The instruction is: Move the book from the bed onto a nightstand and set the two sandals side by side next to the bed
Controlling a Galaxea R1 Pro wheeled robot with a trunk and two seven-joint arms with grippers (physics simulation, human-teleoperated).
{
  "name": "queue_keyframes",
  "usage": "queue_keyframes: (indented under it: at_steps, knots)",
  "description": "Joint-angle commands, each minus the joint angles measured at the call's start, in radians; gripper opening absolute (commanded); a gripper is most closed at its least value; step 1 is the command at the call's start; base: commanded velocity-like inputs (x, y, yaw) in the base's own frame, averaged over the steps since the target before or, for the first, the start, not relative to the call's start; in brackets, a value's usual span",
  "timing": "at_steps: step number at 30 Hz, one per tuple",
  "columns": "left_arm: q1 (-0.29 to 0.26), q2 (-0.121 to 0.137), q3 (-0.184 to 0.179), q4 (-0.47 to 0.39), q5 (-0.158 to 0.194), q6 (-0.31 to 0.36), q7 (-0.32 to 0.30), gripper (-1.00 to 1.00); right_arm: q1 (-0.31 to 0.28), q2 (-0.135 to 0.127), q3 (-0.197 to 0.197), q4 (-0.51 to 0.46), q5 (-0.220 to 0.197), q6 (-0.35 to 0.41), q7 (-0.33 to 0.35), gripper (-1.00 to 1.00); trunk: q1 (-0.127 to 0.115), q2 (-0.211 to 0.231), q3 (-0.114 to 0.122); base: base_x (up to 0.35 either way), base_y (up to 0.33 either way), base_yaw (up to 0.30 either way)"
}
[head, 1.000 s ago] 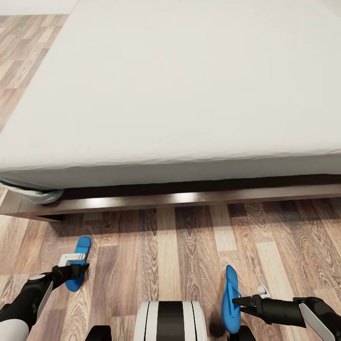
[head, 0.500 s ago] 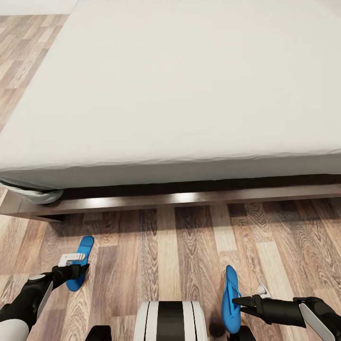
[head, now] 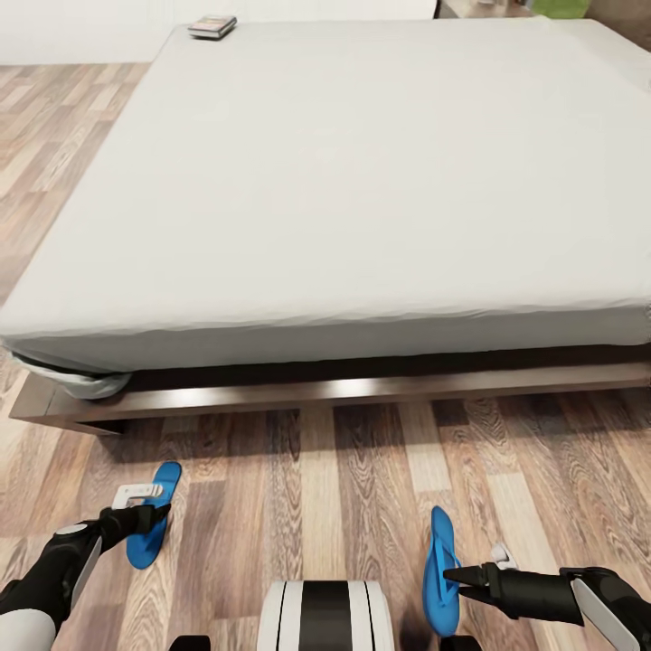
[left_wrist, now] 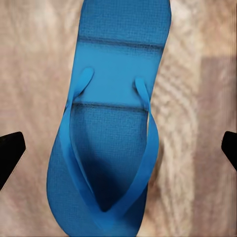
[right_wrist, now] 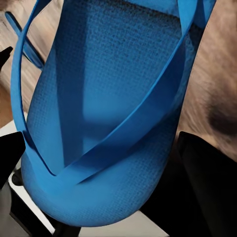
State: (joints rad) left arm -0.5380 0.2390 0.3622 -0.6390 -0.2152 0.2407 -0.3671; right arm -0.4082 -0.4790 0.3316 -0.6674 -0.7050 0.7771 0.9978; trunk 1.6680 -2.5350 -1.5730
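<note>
Far off, book lettering unreadable, right fingers perhaps grasping sandal, left spread.

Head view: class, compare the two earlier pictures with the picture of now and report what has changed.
The camera tilted up, so the far end of the bed and the book on its far left corner came into view. The left sandal, the right sandal and both arms kept their places.
</note>
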Motion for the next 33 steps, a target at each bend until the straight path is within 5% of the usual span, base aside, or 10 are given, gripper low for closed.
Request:
queue_keyframes:
  at_steps: [1, 9, 12, 15, 19, 23, 31, 33]
  knots:
    - [0.000, -0.001, 0.006, -0.002, -0.009, 0.005, -0.009, 1.00, -0.001, -0.001, 0.004, 0.000, -0.007, 0.005, 0.000, -1.00, -0.001, 0.000, 0.003, 0.000, 0.000, 0.000]
    - [0.000, 0.001, 0.009, -0.003, -0.006, 0.008, -0.065, 1.00, -0.001, -0.001, 0.004, 0.000, -0.007, 0.005, 0.000, -1.00, -0.004, 0.002, 0.030, 0.000, 0.000, 0.000]
    - [0.000, 0.026, 0.032, -0.003, 0.000, 0.011, -0.270, 1.00, -0.001, -0.001, 0.004, 0.000, -0.007, 0.005, 0.000, -1.00, -0.004, 0.002, 0.030, 0.000, 0.000, 0.000]
    - [0.006, 0.084, 0.134, 0.000, 0.004, 0.014, -0.536, 1.00, -0.001, -0.002, 0.003, 0.000, -0.007, 0.005, 0.000, -1.00, -0.004, 0.002, 0.030, 0.000, 0.000, 0.000]
    - [0.018, 0.124, 0.246, 0.124, 0.002, 0.008, -0.739, 1.00, -0.001, -0.003, 0.003, 0.000, -0.007, 0.002, -0.002, -1.00, -0.004, 0.002, 0.030, 0.000, 0.000, 0.000]
    - [0.021, 0.145, 0.268, 0.221, 0.001, 0.004, -0.776, 1.00, -0.001, -0.003, 0.003, -0.003, -0.007, -0.003, -0.006, -1.00, -0.004, 0.002, 0.030, 0.000, 0.000, 0.000]
    - [0.021, 0.147, 0.271, 0.238, -0.001, 0.002, -0.782, 1.00, -0.001, -0.003, 0.001, -0.022, -0.001, -0.008, -0.018, -1.00, -0.004, 0.002, 0.030, 0.000, 0.000, 0.000]
    - [0.021, 0.147, 0.272, 0.238, -0.001, 0.002, -0.782, 1.00, -0.001, -0.003, 0.000, -0.039, 0.011, -0.009, -0.075, -1.00, -0.004, 0.002, 0.030, 0.000, 0.009, 0.000]
